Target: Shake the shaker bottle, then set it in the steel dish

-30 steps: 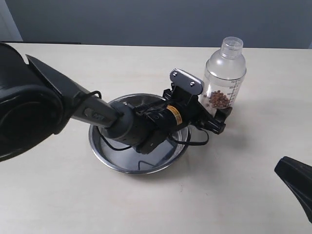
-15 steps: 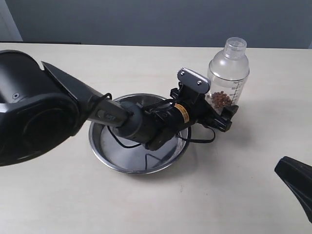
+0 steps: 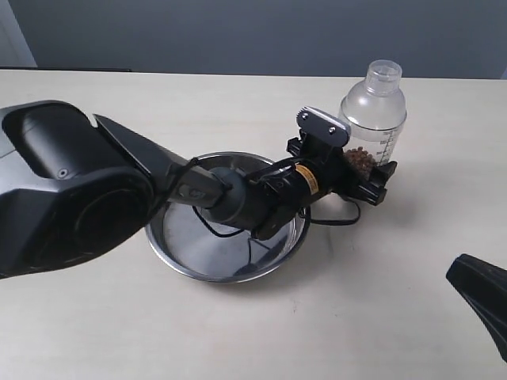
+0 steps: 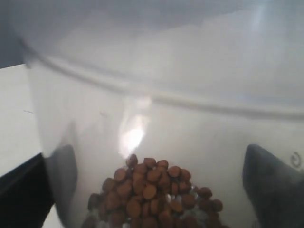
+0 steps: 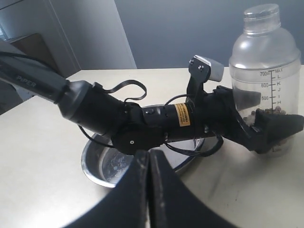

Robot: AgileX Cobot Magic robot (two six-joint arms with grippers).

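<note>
My left fingers straddle the standing bottle, clamp unclear; right fingers together. Shake and dish look undone.

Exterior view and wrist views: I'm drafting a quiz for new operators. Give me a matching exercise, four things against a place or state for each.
Things
1. shaker bottle
2. steel dish
3. left gripper
4. right gripper

Places or states
A. fingers pressed together, holding nothing
B. upright on the table, brown bits inside
C. under the left arm, beside the bottle
D. fingers on either side of the bottle's lower part

Pairs: 1-B; 2-C; 3-D; 4-A
</note>
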